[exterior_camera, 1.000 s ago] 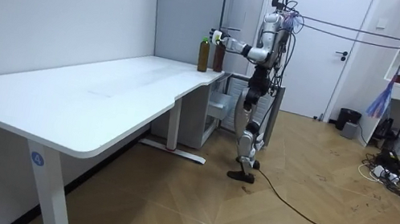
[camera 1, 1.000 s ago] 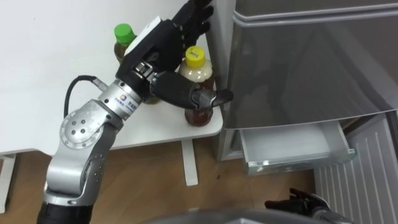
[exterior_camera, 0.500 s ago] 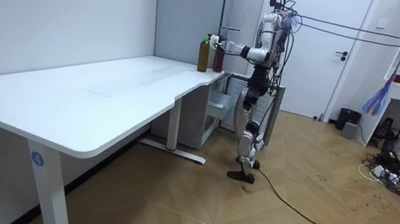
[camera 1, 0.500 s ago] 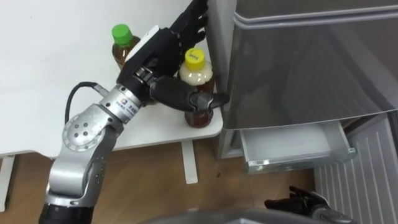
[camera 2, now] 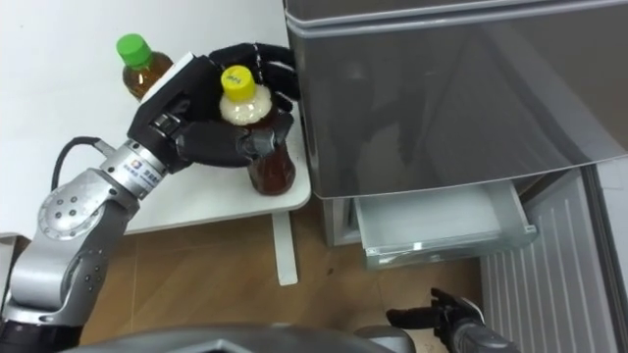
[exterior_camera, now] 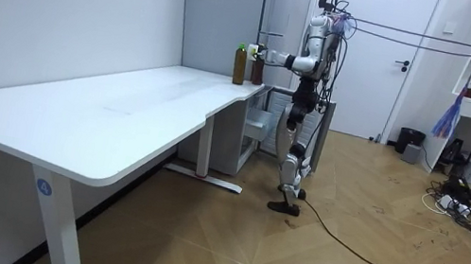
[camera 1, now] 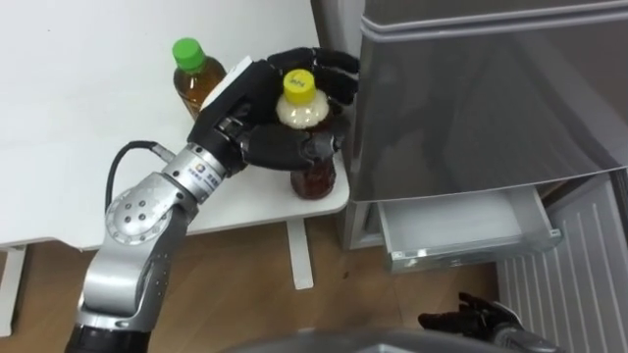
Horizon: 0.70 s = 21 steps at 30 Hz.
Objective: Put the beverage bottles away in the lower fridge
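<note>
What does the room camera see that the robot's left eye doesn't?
Room view: the whole robot standing at the far end of the long white table, the wooden floor, a door. Left eye view: the left hand curled round the yellow-capped bottle, the open fridge drawer, the right hand low down. Both: that bottle and the green-capped bottle on the table.

We see two upright bottles of brown tea at the table (camera 1: 78, 147) corner beside the fridge, the yellow-capped bottle (camera 1: 300, 103) with our left hand (camera 1: 245, 103) curled round it, the green-capped bottle (camera 1: 194, 83) just behind, and the lower fridge drawer (camera 1: 456, 230) pulled open.
</note>
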Motion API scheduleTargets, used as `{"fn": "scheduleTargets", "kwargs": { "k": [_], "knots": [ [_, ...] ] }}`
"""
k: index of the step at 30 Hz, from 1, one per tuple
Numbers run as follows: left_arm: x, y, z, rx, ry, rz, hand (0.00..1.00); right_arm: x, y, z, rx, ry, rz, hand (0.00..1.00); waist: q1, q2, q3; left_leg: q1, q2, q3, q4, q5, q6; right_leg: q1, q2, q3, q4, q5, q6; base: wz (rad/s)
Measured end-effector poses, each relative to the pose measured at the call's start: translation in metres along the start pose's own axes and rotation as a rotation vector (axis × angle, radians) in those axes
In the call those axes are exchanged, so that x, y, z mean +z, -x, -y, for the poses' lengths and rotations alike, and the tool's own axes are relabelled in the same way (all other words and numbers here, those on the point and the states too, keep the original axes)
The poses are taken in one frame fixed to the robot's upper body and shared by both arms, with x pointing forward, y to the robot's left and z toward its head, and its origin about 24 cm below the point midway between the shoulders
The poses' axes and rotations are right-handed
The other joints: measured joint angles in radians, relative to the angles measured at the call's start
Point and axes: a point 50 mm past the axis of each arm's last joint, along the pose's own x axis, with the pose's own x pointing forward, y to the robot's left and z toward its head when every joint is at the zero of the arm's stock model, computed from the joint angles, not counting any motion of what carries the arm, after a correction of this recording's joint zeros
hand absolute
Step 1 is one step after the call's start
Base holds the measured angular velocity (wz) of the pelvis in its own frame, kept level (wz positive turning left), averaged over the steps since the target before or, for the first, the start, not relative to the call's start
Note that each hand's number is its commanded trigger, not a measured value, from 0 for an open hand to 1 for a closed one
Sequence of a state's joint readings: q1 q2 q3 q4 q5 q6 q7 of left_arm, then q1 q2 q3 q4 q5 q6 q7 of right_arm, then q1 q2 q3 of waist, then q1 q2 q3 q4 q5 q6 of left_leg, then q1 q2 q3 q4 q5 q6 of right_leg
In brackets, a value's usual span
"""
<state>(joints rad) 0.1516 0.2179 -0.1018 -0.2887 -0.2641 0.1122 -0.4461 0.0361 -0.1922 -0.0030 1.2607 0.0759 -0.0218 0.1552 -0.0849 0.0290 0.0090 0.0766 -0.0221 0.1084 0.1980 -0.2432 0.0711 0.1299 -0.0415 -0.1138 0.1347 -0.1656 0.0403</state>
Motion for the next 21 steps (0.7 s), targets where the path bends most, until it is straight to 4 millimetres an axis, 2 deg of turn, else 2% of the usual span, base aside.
{"fn": "scheduleTargets", "kwargs": {
  "k": [15,21],
  "knots": [
    [-0.006,-0.002,0.004,-0.014,0.02,-0.017,1.0,0.003,0.0,-0.001,0.008,0.008,0.009,0.0,0.001,-0.006,0.0009,-0.014,0.0,0.002,0.006,0.0,0.0,-0.008,-0.001,-0.002,0.001,0.0,0.0,0.0],
    [-0.017,-0.003,0.011,-0.066,0.055,-0.059,1.0,0.006,-0.001,-0.004,0.015,0.038,0.006,0.0,0.0,-0.015,-0.0003,-0.014,0.001,-0.003,0.009,0.0,0.0,-0.009,-0.002,-0.027,0.002,0.0,0.0,0.02]
  ]
}}
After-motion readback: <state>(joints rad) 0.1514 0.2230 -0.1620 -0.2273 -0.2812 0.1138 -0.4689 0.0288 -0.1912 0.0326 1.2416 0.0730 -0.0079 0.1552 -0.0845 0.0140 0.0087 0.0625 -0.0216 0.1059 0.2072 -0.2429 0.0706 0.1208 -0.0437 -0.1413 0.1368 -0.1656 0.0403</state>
